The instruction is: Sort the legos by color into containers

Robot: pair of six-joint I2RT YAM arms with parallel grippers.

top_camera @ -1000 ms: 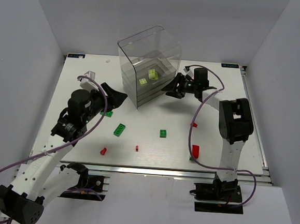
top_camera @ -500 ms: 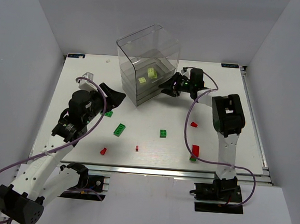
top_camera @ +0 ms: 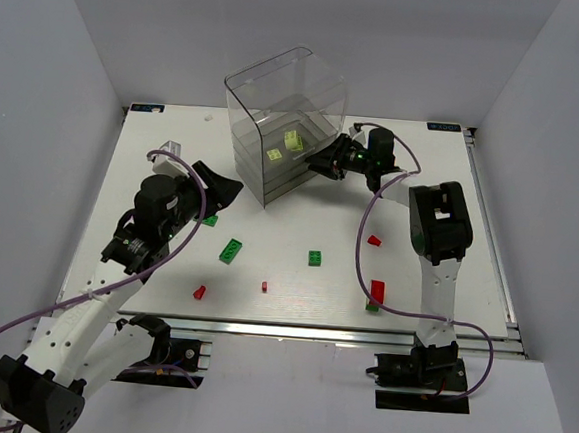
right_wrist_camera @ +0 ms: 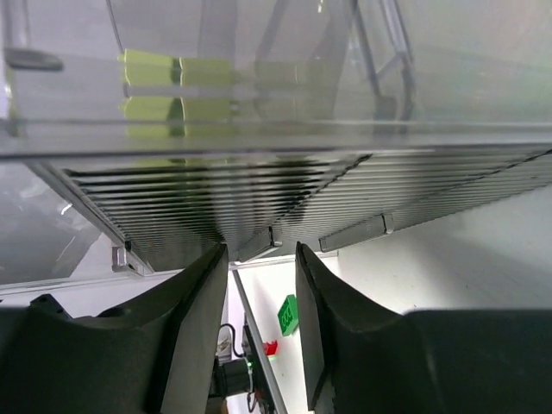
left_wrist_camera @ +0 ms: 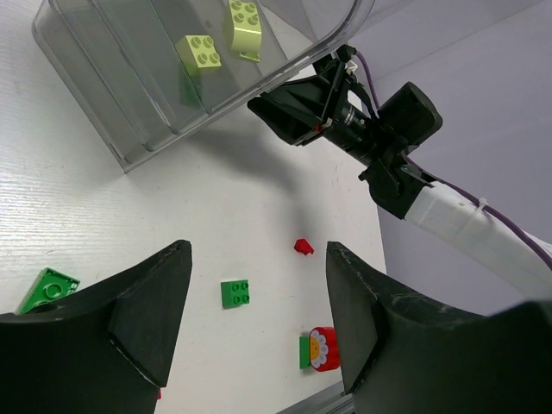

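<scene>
The containers are a clear stack of drawers at the back centre, with two pale yellow-green legos inside. My right gripper is up against the stack's right side. In the right wrist view its jaws stand a narrow gap apart at a drawer's ribbed front edge; I cannot tell whether they touch it. My left gripper hovers wide open over the table, holding nothing. Loose on the table are a green 2x4 brick, a green 2x2 and a red piece.
More legos are scattered about: a red piece, a tiny red one, a red flower brick beside a green one near the front edge, and a green wedge under the left arm. A purple cable hangs from the right arm.
My right gripper has moved left up to the drawer stack, and its jaws have narrowed. The left arm and the loose legos have stayed where they were.
</scene>
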